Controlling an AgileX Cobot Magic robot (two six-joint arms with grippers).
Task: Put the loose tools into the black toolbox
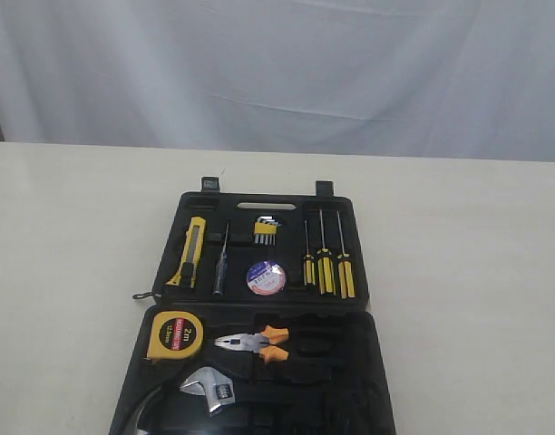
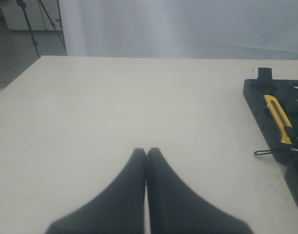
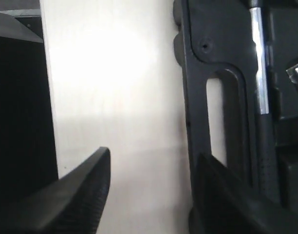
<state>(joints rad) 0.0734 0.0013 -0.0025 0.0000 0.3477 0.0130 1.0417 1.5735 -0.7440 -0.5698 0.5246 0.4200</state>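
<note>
The black toolbox [image 1: 259, 204] lies open on the pale table. In its far half rest the yellow-black utility knife [image 1: 190, 251] and the small tape roll [image 1: 266, 278]. The near half holds the yellow tape measure [image 1: 176, 334] and the orange-handled pliers [image 1: 255, 343]. No gripper shows in the exterior view. My left gripper [image 2: 147, 150] is shut and empty over bare table, well away from the toolbox [image 2: 258, 97] and the knife [image 2: 277, 118]. My right gripper [image 3: 153, 156] is open beside the toolbox's handle edge [image 3: 197, 73], with only table between its fingers.
Yellow-handled screwdrivers [image 1: 327, 263] and hex keys [image 1: 265, 230] sit in the far half, a silver adjustable wrench [image 1: 209, 390] in the near half. A shiny steel bar [image 3: 258, 58] lies inside the case. A tripod [image 2: 29, 24] stands beyond the table edge.
</note>
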